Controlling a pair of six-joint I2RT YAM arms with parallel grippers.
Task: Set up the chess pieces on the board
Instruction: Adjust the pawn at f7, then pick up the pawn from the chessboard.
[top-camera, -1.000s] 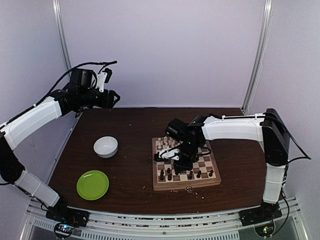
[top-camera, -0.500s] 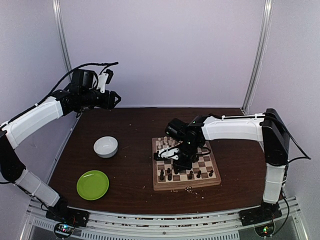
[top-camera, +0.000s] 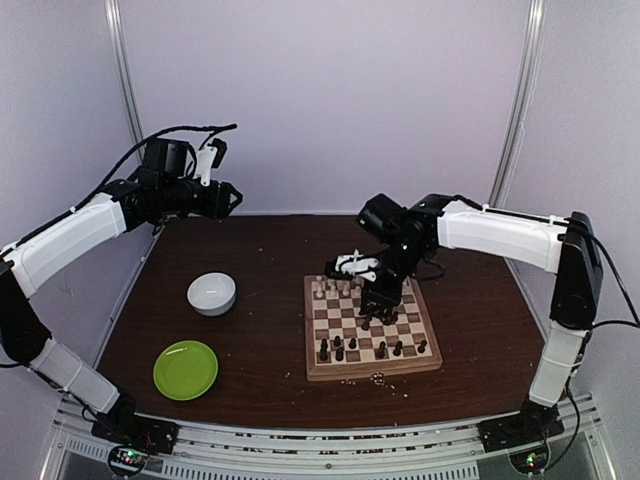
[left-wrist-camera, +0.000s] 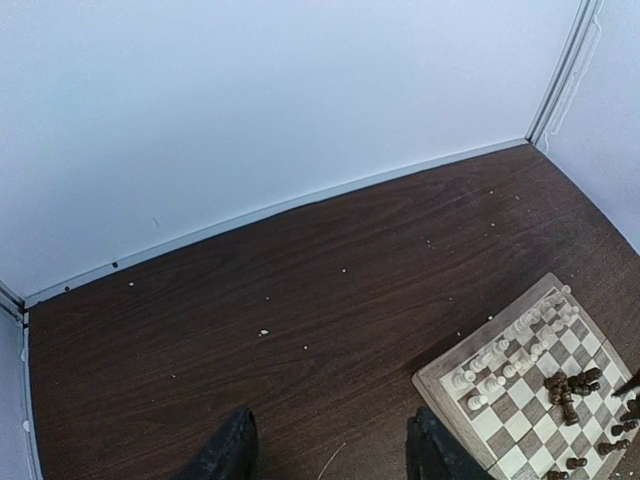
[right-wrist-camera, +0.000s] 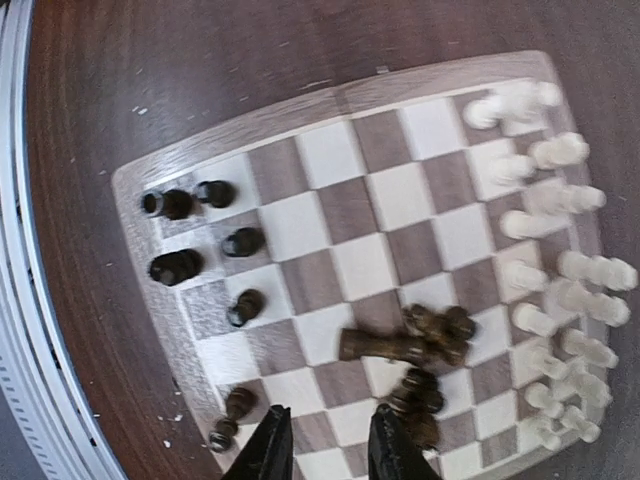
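Note:
The board (top-camera: 370, 371) lies right of the table's middle. Pale chess pieces (top-camera: 335, 290) stand in its far rows. A few dark pieces (top-camera: 340, 348) stand in the near rows. In the right wrist view, several dark pieces lie toppled in a pile (right-wrist-camera: 420, 345) on the board (right-wrist-camera: 135, 205), with others upright (right-wrist-camera: 185, 205) near its edge and pale ones (right-wrist-camera: 560, 250) opposite. My right gripper (top-camera: 368, 310) hovers above the board's middle, open and empty (right-wrist-camera: 325, 450). My left gripper (top-camera: 225, 197) is held high at the back left, open and empty (left-wrist-camera: 330, 460), with the board (left-wrist-camera: 440, 375) far below.
A white bowl (top-camera: 212, 293) sits left of the board and a round green plate (top-camera: 186, 369) lies at the front left. Pale crumbs (top-camera: 380, 378) lie by the board's near edge and across the table. White walls close the back and sides.
My right gripper has lifted off the board's left-middle and drawn back and to the right, with nothing in it. The left arm has barely moved.

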